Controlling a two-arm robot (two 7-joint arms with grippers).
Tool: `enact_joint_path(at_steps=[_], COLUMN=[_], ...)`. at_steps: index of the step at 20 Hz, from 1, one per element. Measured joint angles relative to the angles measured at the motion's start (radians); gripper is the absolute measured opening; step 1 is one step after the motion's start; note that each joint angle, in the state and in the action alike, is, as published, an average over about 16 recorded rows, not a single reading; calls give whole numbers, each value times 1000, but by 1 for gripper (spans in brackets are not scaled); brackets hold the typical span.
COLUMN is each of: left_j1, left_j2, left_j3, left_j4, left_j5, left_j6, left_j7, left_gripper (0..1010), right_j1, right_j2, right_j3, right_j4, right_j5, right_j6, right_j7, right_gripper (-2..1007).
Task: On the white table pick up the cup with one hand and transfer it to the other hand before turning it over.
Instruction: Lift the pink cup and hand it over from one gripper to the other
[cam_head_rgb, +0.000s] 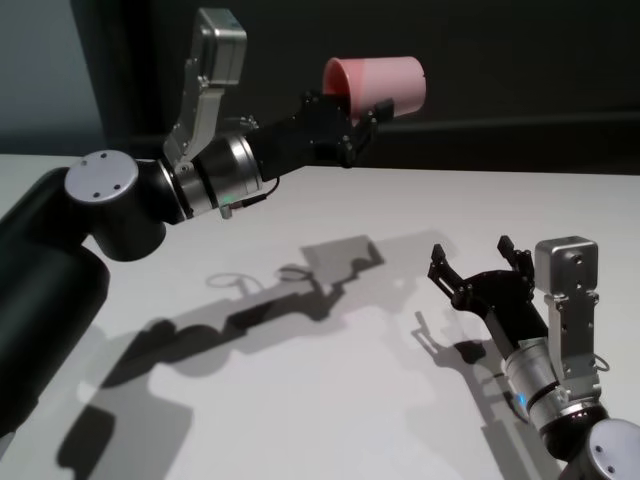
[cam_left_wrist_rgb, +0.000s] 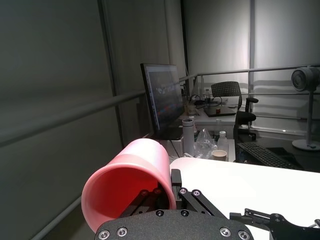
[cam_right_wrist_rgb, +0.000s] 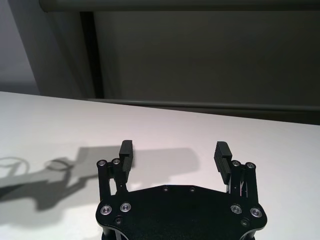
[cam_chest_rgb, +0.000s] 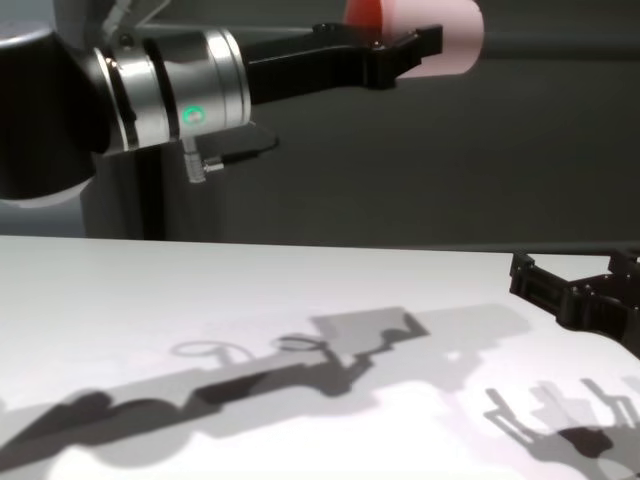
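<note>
My left gripper (cam_head_rgb: 352, 118), on the green-lit arm, is shut on the pink cup (cam_head_rgb: 385, 85) and holds it high above the white table (cam_head_rgb: 300, 400), near the far edge. The cup lies on its side with its open mouth toward the wrist, as the left wrist view (cam_left_wrist_rgb: 130, 185) shows; one finger is inside the rim. In the chest view the cup (cam_chest_rgb: 440, 35) is at the top, beyond the left gripper (cam_chest_rgb: 405, 45). My right gripper (cam_head_rgb: 472, 255), on the blue-lit arm, is open and empty, low over the table at the right, below the cup (cam_right_wrist_rgb: 174, 150) (cam_chest_rgb: 572, 275).
A dark wall (cam_head_rgb: 520, 60) runs behind the table's far edge (cam_head_rgb: 480, 172). Arm shadows fall across the table's middle (cam_head_rgb: 300, 290). The left wrist view shows a far desk with a monitor (cam_left_wrist_rgb: 162, 100), bottles and an office chair (cam_left_wrist_rgb: 232, 97).
</note>
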Motion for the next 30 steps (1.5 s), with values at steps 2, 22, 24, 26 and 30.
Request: enact_joint_path(at_steps=[2,22,24,26,30], left_j1=[-13,-35,-34,-34,-33], left_j2=[-7,-17,-17,-16,-16], left_j3=[7,21,21,21,20], left_j4=[13,35,34,34,33], left_j5=[-1,3,3,4,4], left_j6=[-3,-8,-9,-9,-9], left_j7=[-3,-8,-8,-8,-8], left_gripper=[47,47,47,47,47], right_j1=[0,-1,-2,-5,-16], right_j2=[0,0,1,3,4], right_j3=[0,0,0,0,9], right_j4=[0,-3,-9,-20,-51], right_j5=[0,-2,-7,-15,-25], right_j6=[0,0,2,5,13], right_j7=[0,0,-1,-2,-1], right_gripper=[1002,1002,1002,1002,1002])
